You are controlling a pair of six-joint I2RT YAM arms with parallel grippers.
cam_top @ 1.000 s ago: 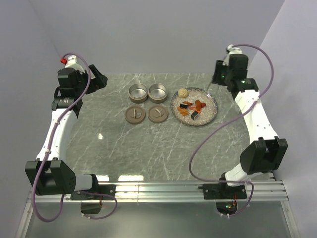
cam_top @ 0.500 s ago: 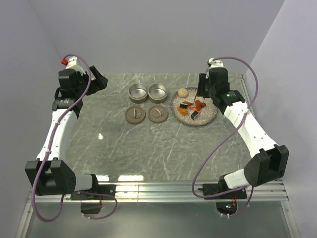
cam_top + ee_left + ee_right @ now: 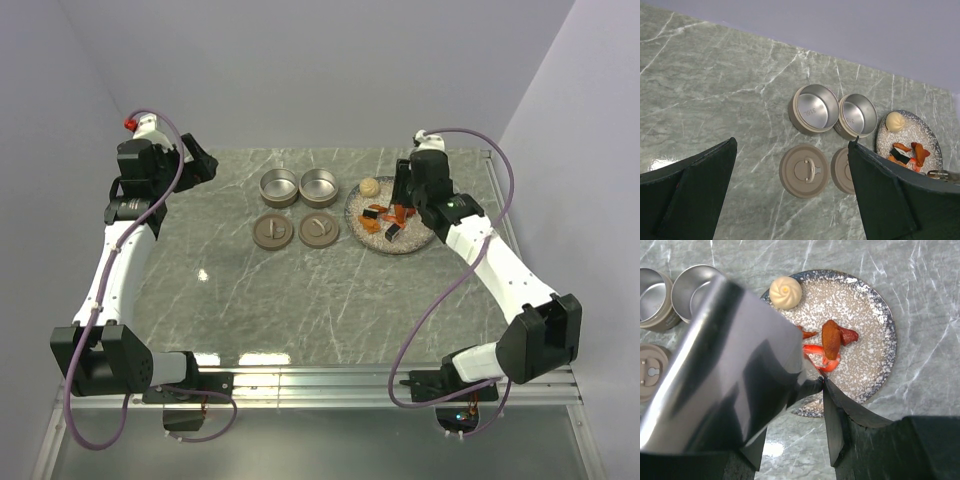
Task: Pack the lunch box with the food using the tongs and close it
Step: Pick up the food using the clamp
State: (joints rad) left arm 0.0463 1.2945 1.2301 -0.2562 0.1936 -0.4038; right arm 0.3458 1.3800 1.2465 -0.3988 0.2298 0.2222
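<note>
Bench [image 3: 330, 290]: nothing packed yet, whole job ahead of you.
Plate [image 3: 428, 222] at 2 o'clock carries all food [image 3: 831, 339].
Lunch box tins [image 3: 279, 185] at 12 o'clock empty, lids [image 3: 272, 231] flat beside them.
Left tool [image 3: 792, 142] wide, empty, at 10 o'clock.
Right tool [image 3: 404, 197] clamped on tongs [image 3: 730, 370], tips among red bits.
Closing comes last.

Two white-and-black arms trailing mauve cables

The left arm [image 3: 115, 260] and right arm [image 3: 500, 265] share white link shells between bulky black joint housings. A loose mauve cable [image 3: 67, 410] loops along each arm. In the top view a small red cap [image 3: 128, 121] sits on the left wrist at 11 o'clock, and a slotted silver rail [image 3: 330, 380] carries both bases at 6 o'clock. The left gripper [image 3: 792, 145] has matte black, wedge-shaped fingers [image 3: 695, 190].
</note>
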